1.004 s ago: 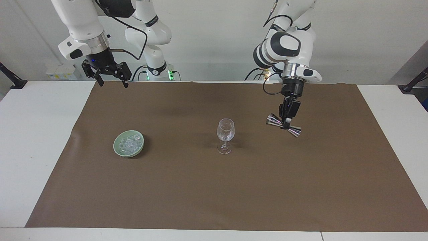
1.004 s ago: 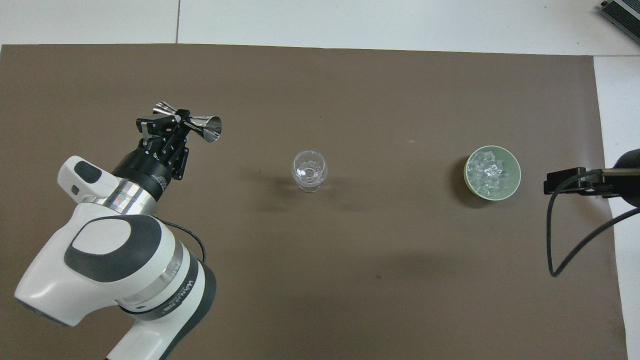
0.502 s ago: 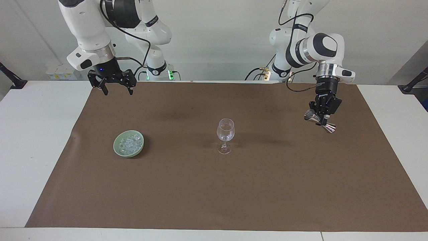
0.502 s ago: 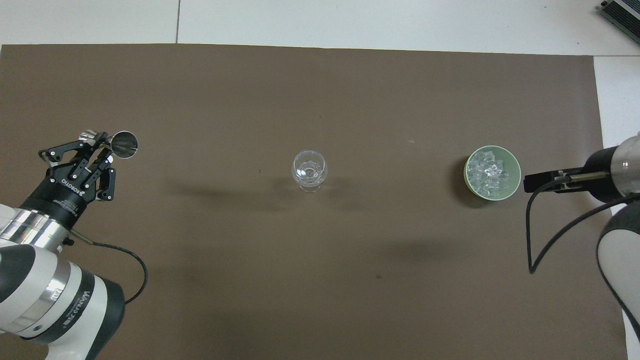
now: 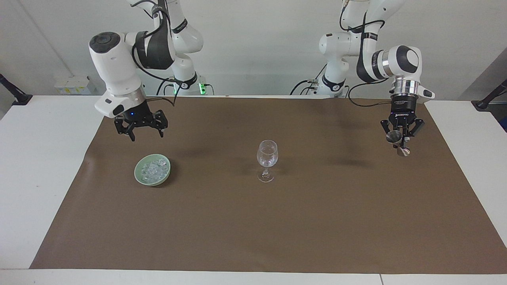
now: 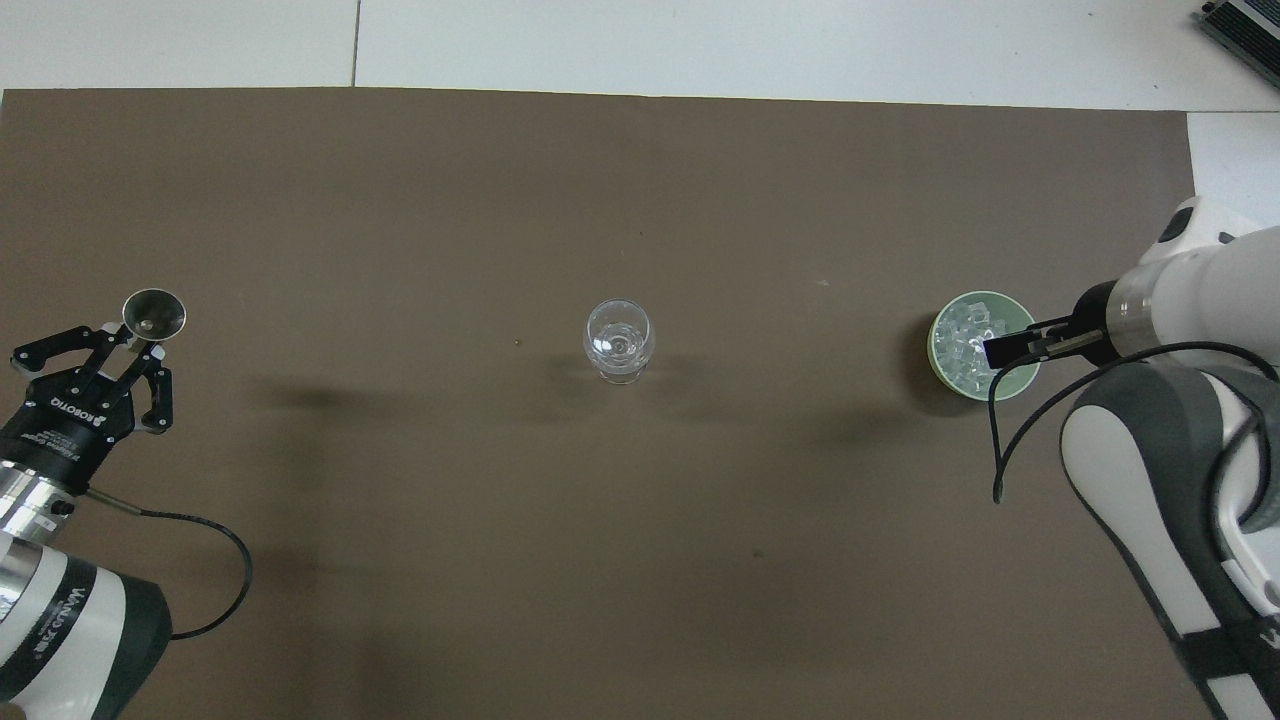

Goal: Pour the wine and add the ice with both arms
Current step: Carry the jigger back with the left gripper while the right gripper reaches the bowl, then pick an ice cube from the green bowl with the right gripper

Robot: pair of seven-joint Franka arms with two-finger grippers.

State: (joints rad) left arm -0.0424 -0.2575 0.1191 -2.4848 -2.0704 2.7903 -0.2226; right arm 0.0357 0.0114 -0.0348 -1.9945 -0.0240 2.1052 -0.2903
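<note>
- The left arm reaches out over its own end of the brown mat [image 5: 277, 221], wrist steeply tilted; the left tool [image 5: 401, 139] is clamped on a silver double-cone jigger [image 5: 397, 141], which hangs upright above the mat with its open mouth up [image 6: 153, 312]
- The right arm bends at the elbow and drops its wrist toward the green bowl [image 5: 152, 170]; the right tool [image 5: 145, 131] hangs in the air well above the bowl's outer rim, fingers spread wide and holding nothing
- The ice [image 5: 153, 169] lies heaped in the green bowl toward the right arm's end of the worktop [image 5: 35, 166]; the clear wine glass [image 5: 267, 160] stands upright mid-mat, between bowl and jigger, well apart from both
- Since half a second ago the left tool has swung further out to its end of the mat and turned the jigger from a slant to upright; the right tool has come down and out toward the bowl, and from overhead now overlaps its rim [image 6: 1020, 345]
- The left tool's body bears white lettering that looks like "ROBOTIQ" [image 6: 62, 420]; the forearm ring carries writing too small to read
</note>
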